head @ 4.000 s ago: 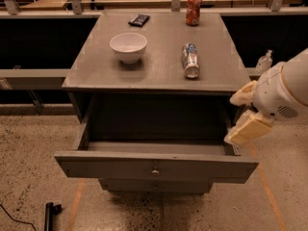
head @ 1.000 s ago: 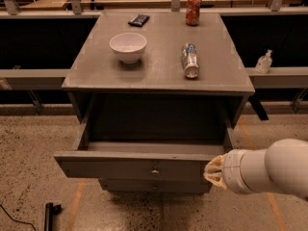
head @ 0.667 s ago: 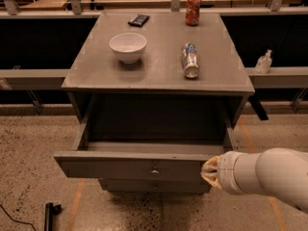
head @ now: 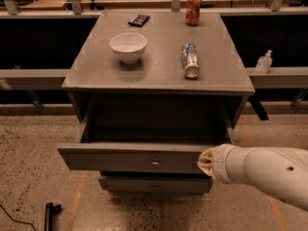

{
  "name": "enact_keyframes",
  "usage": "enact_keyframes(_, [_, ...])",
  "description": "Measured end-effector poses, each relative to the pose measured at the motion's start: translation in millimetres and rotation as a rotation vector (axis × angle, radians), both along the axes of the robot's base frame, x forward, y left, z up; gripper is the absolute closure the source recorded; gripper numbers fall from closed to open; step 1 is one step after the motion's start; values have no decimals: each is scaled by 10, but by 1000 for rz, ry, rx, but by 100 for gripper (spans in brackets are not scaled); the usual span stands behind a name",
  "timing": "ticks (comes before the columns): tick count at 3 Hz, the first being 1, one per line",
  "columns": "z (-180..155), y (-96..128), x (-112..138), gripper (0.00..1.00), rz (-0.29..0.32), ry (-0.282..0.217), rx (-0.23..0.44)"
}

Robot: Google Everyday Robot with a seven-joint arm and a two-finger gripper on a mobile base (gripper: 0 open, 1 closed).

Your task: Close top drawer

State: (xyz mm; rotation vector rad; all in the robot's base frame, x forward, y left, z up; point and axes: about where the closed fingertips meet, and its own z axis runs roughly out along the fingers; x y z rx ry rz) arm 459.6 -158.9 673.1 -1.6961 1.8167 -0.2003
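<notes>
Arm (head: 262, 171): I am reaching in low from the right, forearm lying nearly level.
Gripper (head: 206, 161): I am resting it at the right end of the top drawer (head: 120, 160) front; it is clenched.
Top drawer: standing pulled out.

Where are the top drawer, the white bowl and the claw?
top drawer (head: 110, 160), camera view: flat front.
white bowl (head: 128, 43), camera view: inside.
claw (head: 206, 161), camera view: tip, at drawer front's right end.

no legible text, end effector (head: 206, 161) by drawer (head: 120, 160)
</notes>
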Motion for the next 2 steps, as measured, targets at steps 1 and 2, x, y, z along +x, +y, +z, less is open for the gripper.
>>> enact_keyframes(1, [-44,-49,301,100,16,-34,-14])
enact_keyframes(2, [-30,-152,719,100,26,-75,-29])
